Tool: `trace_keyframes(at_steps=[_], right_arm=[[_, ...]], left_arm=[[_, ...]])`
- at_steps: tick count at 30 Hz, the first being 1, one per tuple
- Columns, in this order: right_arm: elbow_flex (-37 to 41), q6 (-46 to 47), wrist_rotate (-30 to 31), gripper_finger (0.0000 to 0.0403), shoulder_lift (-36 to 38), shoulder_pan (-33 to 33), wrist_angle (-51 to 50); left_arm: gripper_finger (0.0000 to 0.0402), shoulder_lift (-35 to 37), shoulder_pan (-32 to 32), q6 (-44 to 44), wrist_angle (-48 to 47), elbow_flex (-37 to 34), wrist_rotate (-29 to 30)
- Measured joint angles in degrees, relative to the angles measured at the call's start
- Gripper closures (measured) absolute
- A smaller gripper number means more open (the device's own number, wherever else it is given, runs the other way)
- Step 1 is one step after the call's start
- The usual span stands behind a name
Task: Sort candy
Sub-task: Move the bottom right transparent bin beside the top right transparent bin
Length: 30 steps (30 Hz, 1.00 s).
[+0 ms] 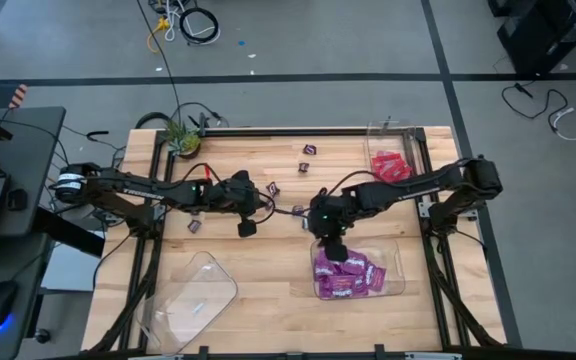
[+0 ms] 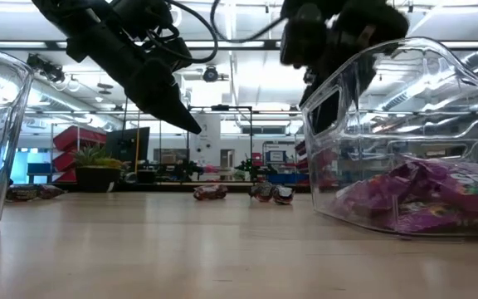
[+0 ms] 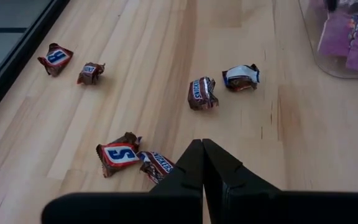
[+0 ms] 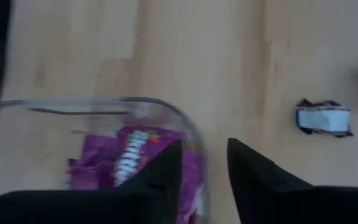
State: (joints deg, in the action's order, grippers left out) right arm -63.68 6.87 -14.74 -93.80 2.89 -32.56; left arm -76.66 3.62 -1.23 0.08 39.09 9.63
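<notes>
Purple candy packets (image 1: 348, 275) lie in a clear tray (image 1: 398, 262) at the near right. My right gripper (image 4: 204, 152) is open above that tray's far left corner. One finger stands over the packets (image 4: 135, 155) and one outside the wall (image 4: 104, 106), with its rim showing between them. Red packets (image 1: 390, 165) fill a second tray at the far right. Small brown wrapped pieces (image 3: 202, 93) lie loose on the wood. My left gripper (image 3: 202, 143) is shut, slanting down above the table's middle, clear of the two nearest pieces (image 3: 118, 154). My right gripper straddles the rim of the purple candy's tray (image 4: 185, 124) from above. Whether either finger touches the clear wall, I cannot tell.
An empty clear tray (image 1: 193, 300) sits at the near left. More brown pieces (image 1: 308, 150) lie toward the far edge, and a blue-white one (image 4: 323, 118) lies just beside the purple tray. A small potted plant (image 1: 181, 138) stands at the far left corner.
</notes>
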Motion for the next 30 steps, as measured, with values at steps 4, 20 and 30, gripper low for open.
trace_keyframes(at_steps=[4,20,30], right_arm=[[0.0,0.5,1.2,0.0342,-2.0,-1.3,0.4],[-0.4,24.8,22.5,0.0397,0.0,-10.1,-17.3],[-0.1,35.4,25.6,0.0399,1.1,-10.0,-26.4]], left_arm=[[0.0400,0.0,0.0,0.0,0.0,0.0,0.0],[0.0400,0.0,0.0,0.1,-0.3,0.0,0.5],[0.0400,0.0,0.0,0.0,-2.1,0.0,2.7]])
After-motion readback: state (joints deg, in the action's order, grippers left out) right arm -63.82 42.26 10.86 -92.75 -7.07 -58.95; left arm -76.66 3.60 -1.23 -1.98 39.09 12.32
